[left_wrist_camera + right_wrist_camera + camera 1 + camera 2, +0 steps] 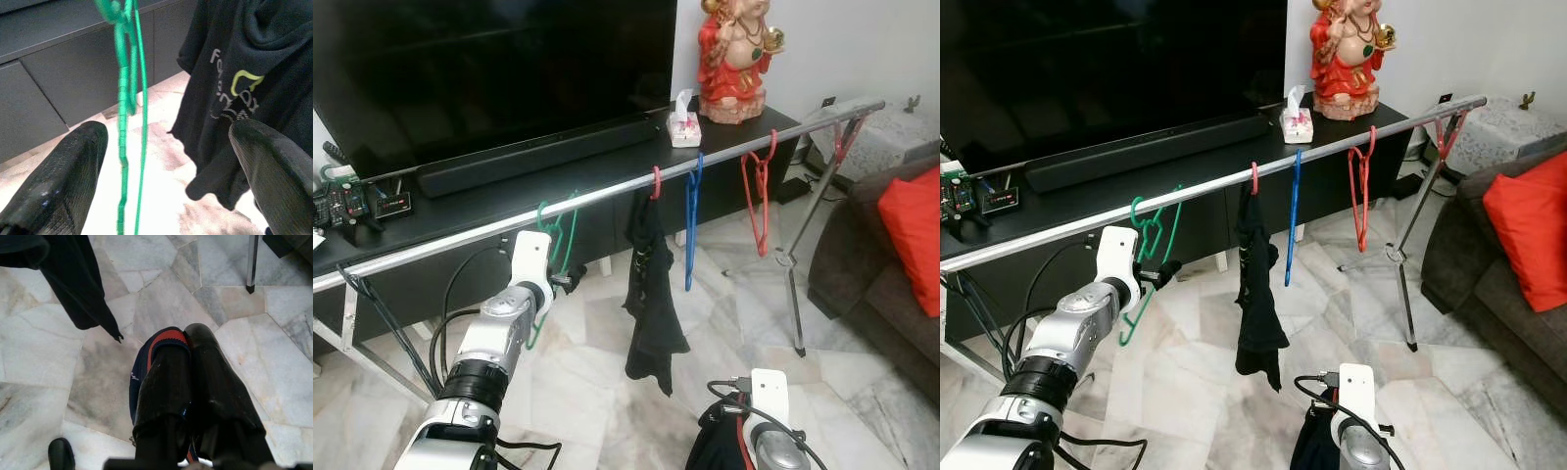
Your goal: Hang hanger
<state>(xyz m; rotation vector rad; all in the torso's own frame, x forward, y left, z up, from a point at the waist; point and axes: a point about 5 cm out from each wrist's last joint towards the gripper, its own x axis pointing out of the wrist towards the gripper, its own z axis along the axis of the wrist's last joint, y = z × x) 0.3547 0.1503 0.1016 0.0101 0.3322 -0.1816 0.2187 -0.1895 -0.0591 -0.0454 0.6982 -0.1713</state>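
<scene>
Green hanger point(555, 257) is already hooked on the rail point(597, 196) toward its left end, left pincer point(161, 161) spread wide around it, right pincer point(195, 377) clamped on a dark garment point(146, 362); only withdrawal judged left.

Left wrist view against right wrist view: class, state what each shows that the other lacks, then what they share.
Left wrist view alone: the open left claw, its fingers set wide apart, with the green hanger dangling between them, and the dark cabinet front behind.

Right wrist view alone: the right claw shut on a dark garment with red trim, and a metal rack leg.

Both: the hanging black shirt and the marble floor.
</scene>
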